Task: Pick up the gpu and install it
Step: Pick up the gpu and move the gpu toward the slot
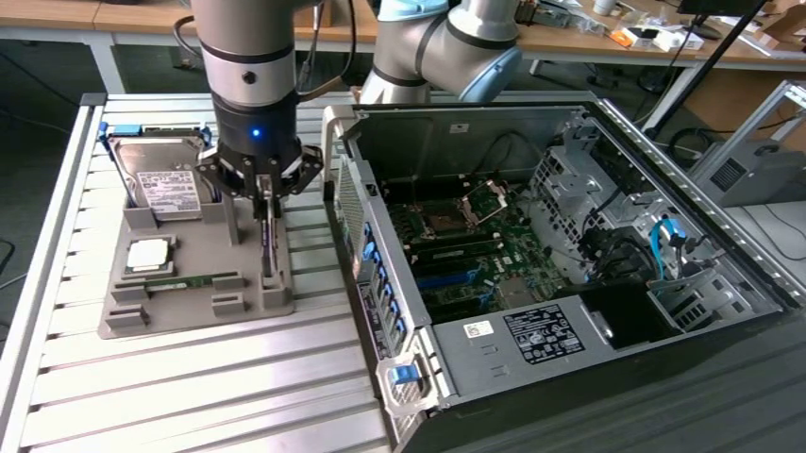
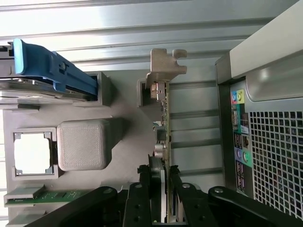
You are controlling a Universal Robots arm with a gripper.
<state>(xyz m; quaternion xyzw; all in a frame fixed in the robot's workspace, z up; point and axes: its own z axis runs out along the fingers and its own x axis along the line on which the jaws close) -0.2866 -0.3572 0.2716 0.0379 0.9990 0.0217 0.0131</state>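
Gripping the top edge of the gpu [image 2: 164, 118] between the closed fingers of the end effector [image 1: 263, 199], upright on edge in its slot in the grey holder tray [image 1: 164, 316] on the worktop [image 1: 189, 387], just beside the open computer case [image 1: 529, 123], presumably stood vertical for a straight pull clear of the slot.

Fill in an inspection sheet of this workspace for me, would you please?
Surface: slatted metal table, grey parts tray on it.
Job's things: graphics card standing on edge in the tray's slot; open computer case beside the tray.
Clutter: hard drive, processor, memory stick in the tray.
Claw: closed on the graphics card's top edge.
Cables: blue cables inside the case.
Surroundings: benches with small items behind.
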